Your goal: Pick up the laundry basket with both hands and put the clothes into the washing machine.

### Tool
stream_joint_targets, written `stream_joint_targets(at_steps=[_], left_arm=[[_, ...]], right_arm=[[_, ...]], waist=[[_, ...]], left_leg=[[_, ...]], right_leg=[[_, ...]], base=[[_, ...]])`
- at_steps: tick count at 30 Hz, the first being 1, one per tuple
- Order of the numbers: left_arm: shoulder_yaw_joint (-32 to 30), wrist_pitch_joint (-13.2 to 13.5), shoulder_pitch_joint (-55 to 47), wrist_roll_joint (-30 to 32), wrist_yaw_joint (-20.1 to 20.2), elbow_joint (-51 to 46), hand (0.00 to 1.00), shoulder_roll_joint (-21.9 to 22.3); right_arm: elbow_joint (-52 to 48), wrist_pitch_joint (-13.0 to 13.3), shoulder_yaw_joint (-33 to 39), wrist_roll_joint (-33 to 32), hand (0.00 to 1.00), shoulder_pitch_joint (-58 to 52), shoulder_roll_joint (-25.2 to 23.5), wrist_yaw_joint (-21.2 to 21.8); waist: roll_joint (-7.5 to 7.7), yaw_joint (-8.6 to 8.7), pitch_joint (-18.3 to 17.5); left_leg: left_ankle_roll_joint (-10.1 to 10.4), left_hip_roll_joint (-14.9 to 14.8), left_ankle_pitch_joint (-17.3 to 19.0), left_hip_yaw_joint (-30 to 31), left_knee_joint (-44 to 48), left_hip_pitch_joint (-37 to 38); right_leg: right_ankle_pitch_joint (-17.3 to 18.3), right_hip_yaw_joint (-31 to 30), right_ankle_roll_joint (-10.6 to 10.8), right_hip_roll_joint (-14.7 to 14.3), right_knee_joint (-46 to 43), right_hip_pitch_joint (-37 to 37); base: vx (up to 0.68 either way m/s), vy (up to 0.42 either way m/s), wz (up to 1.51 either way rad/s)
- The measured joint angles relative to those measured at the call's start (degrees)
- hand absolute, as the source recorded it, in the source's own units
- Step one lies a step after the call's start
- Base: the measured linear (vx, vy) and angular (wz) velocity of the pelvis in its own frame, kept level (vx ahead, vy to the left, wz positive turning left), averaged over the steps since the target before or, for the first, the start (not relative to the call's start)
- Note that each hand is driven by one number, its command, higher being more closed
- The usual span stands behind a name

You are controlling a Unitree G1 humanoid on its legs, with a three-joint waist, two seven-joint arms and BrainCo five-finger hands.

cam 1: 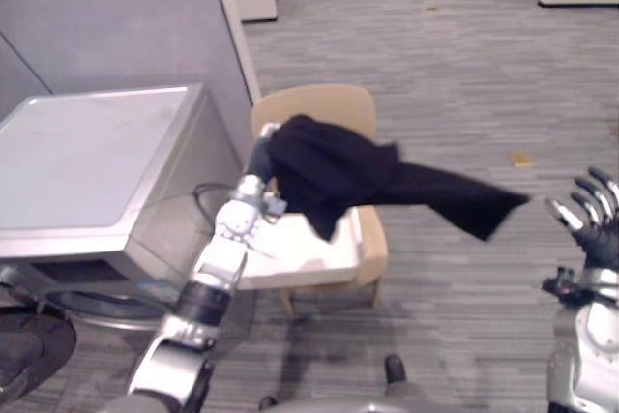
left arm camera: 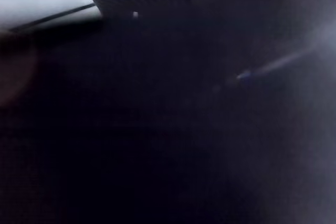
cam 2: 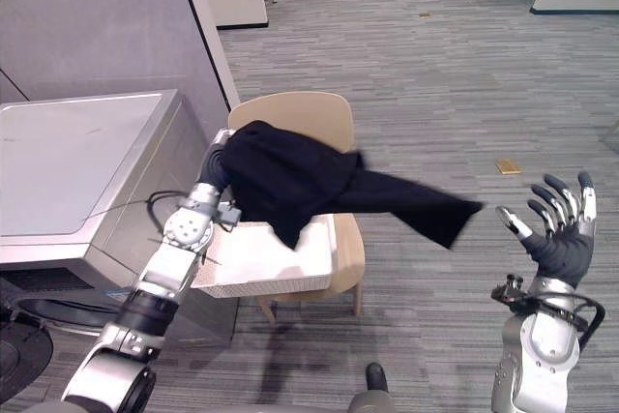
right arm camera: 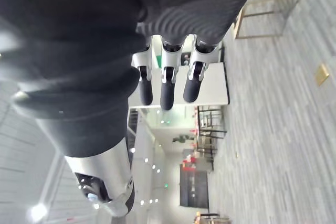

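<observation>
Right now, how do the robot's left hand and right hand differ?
The left hand is at the black garment above the white basket; the right hand hangs off to the side, clear of the cloth. The right hand is spread open and empty; the left hand is partly buried in cloth. Both have dark ribbed covers.

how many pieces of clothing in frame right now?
1. A black garment hangs off the left hand above the white basket on the chair. More may lie hidden beneath it.
</observation>
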State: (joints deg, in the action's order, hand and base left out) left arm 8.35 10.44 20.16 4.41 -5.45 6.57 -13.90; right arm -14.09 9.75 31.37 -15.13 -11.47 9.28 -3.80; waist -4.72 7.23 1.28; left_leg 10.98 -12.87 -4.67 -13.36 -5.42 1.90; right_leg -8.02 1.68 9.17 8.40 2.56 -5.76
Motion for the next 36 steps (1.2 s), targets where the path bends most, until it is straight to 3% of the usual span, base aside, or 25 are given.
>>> stream_joint_targets(at_steps=[7, 12, 14, 17, 23, 30, 36], left_arm=[[-2.3, 0.0, -12.0, 0.9, 0.2, -5.8, 1.0, 3.5], [-0.2, 0.0, -24.4, 0.9, 1.8, -7.6, 1.0, 7.6], [2.5, 0.0, -30.2, 0.7, 3.2, -8.8, 1.0, 9.1], [3.6, 0.0, -36.6, -2.4, 5.6, -8.9, 1.0, 10.9], [5.1, -0.1, -42.6, -7.6, 8.8, -9.0, 1.0, 11.5], [4.6, -0.1, -45.2, -8.5, 8.9, -4.2, 1.0, 10.5], [-2.7, -0.3, -47.1, -9.3, 7.6, 9.3, 1.0, 10.4]], right_arm=[[3.7, 0.0, -0.2, -0.2, 0.0, -5.9, -8.7, 0.1], [5.1, -0.1, -5.7, -1.4, 0.0, -11.0, -13.8, 0.4], [6.7, -0.1, -9.1, -2.7, 0.0, -13.3, -14.9, 0.7], [8.5, -0.2, -13.1, -4.0, 0.0, -15.6, -15.5, 1.8], [18.5, -1.2, -14.5, -4.5, 0.0, -15.8, -15.3, 2.9], [42.2, -2.8, -15.6, -2.0, 0.0, -12.2, -12.2, 2.4], [58.0, -3.4, -11.6, -2.1, 0.0, -10.0, -11.1, 1.3]], waist=[[-0.37, -0.21, -0.3], [-1.0, -0.42, -1.1], [-0.9, -1.58, -2.2], [-0.68, -2.94, -3.0], [-0.25, -5.18, -3.3], [0.5, -5.22, -3.6], [1.72, -5.91, -3.7]], left_leg=[[0.0, 0.0, 0.0, -0.2, 0.0, 0.7], [-0.4, -0.2, 0.7, -0.1, 0.0, 1.0], [-0.4, -0.2, 0.8, 0.5, 0.0, 1.1], [-0.5, -0.2, 0.9, 1.5, 0.0, 1.1], [-0.5, -0.1, 0.9, 3.2, -0.3, 0.8], [-0.9, 0.0, 0.6, 6.5, 0.0, 0.4], [-1.0, 0.4, 0.5, 9.3, 0.1, 0.9]], right_leg=[[0.1, 0.0, 0.2, 0.0, -0.1, 0.6], [0.7, 0.9, 0.4, 0.1, -0.4, 1.8], [1.2, 1.6, 0.4, 0.2, -0.5, 2.3], [1.5, 2.9, 0.5, 0.5, -0.6, 3.3], [2.1, 4.9, 0.7, 0.8, -0.6, 4.5], [3.6, 7.9, 0.7, 1.0, -1.0, 6.5], [6.2, 10.8, 0.8, 1.7, -3.3, 8.2]], base=[[0.0, 0.0, 0.0], [-0.01, 0.003, 0.09], [0.0, 0.007, 0.15], [0.0, 0.007, 0.2], [-0.01, 0.005, 0.19], [0.01, 0.005, 0.24], [0.05, 0.003, 0.28]])
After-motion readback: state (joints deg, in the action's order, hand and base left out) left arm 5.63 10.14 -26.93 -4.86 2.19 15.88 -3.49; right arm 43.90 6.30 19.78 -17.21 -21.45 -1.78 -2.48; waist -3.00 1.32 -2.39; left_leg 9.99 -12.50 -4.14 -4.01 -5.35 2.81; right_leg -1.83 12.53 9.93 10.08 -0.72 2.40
